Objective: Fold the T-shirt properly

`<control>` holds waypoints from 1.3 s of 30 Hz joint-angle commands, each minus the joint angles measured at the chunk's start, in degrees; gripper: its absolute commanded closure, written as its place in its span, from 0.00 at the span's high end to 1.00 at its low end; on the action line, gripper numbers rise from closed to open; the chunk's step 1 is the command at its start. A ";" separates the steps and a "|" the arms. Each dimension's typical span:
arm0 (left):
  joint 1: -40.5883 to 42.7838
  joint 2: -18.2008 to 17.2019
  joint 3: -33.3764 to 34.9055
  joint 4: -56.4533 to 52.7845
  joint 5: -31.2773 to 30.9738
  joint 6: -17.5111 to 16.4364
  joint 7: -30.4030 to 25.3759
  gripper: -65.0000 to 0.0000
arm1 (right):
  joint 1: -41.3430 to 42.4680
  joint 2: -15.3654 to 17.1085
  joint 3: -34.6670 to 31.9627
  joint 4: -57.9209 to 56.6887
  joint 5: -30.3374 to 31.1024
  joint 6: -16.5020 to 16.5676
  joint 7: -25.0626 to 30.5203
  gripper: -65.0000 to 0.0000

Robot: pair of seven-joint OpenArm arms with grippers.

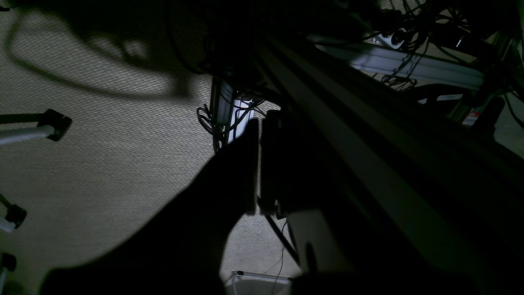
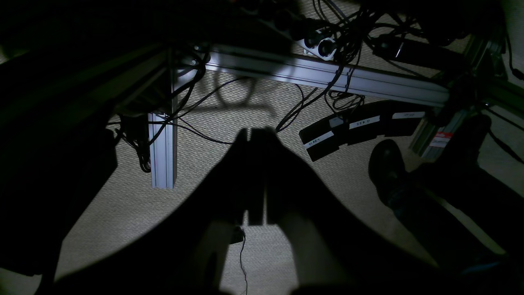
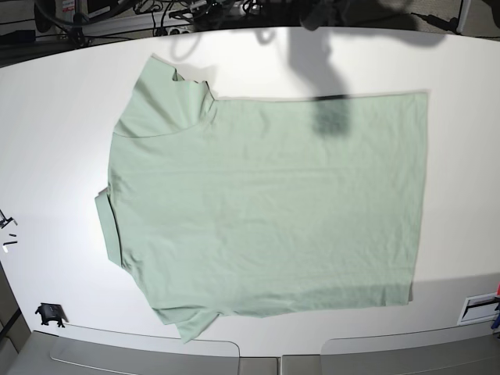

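Pale mint-green short-sleeved cotton T-shirt (image 3: 266, 203) lies spread flat on the white table (image 3: 55, 117), collar end toward the base view's left, hem toward its right; both sleeves splayed, no fold made yet.

Left gripper (image 1: 258, 164) and right gripper (image 2: 257, 180): jaws clenched together, nothing between them. Both hang below table level over the woven beige floor (image 2: 123, 205), well away from the cloth. Wrist views are dark, so how far down they sit is only roughly judged.

Risks, as judged:
- rising beside the aluminium frame rail (image 2: 327, 76) and loose black cables (image 2: 196, 98), an arm could snag;
- a pinch on one layer only would drag the shirt and wrinkle it;
- uneven grasps would skew the fold line.
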 commanded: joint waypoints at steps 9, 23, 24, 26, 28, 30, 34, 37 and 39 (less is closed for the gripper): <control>4.68 -4.37 0.02 2.40 0.13 -0.70 -1.31 0.00 | -3.28 2.16 0.15 0.24 -6.23 0.00 1.07 0.00; 22.80 -9.57 0.00 21.57 -0.07 -0.90 -3.69 0.00 | -16.74 8.90 0.15 12.94 -7.30 -5.29 8.13 0.00; 24.24 -9.75 0.00 23.28 -0.11 -0.87 -3.72 0.00 | -18.27 9.57 0.15 15.23 -8.46 -6.49 8.15 0.00; 27.19 -10.08 0.00 27.06 -0.07 -0.94 -3.72 0.00 | -21.46 11.04 0.15 20.17 -10.97 -8.81 8.15 0.00; 30.27 -10.23 0.00 31.21 -0.11 -0.94 -3.74 0.00 | -24.81 12.63 0.15 25.46 -12.39 -10.12 8.20 0.00; 33.46 -10.40 0.00 35.65 -0.85 -0.96 -3.89 0.00 | -28.33 14.34 0.15 30.95 -12.59 -11.02 8.20 0.00; 39.98 -11.21 0.00 45.05 -2.62 -1.33 -3.87 0.00 | -35.76 17.81 0.15 41.48 -12.59 -11.82 8.55 0.00; 44.83 -12.22 0.00 52.06 -2.73 -2.03 -3.85 0.00 | -41.16 20.24 0.17 48.85 -13.05 -12.81 9.03 0.00; 47.82 -13.27 0.00 56.50 -3.17 -2.43 -3.85 0.00 | -44.52 21.55 0.85 53.57 -14.10 -13.38 9.07 0.00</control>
